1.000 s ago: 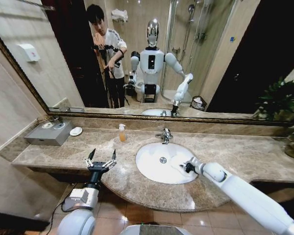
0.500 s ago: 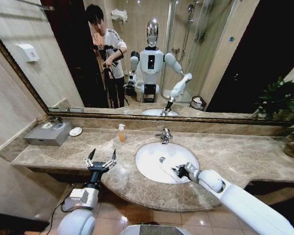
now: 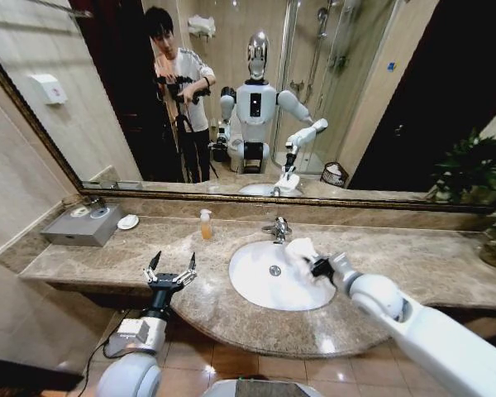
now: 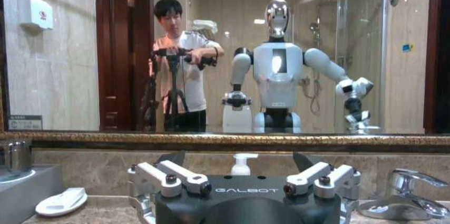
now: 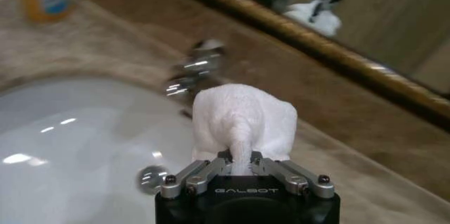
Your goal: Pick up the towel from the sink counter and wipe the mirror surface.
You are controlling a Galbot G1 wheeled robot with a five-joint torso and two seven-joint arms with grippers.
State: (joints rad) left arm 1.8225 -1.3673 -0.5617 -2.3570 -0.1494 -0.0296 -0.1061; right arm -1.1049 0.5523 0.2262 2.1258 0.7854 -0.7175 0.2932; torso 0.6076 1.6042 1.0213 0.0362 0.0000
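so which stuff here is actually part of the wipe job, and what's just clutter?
In the job:
- towel, clamped in the right gripper above the basin
- mirror
- sink counter

Just lying about:
- soap bottle
- soap dish
- grey tray
- plant
- left gripper, jaws open, idle at the counter's front edge

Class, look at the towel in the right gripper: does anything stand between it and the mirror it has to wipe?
Nothing visible does. The right gripper holds the towel above the basin; the faucet sits lower, below the mirror.
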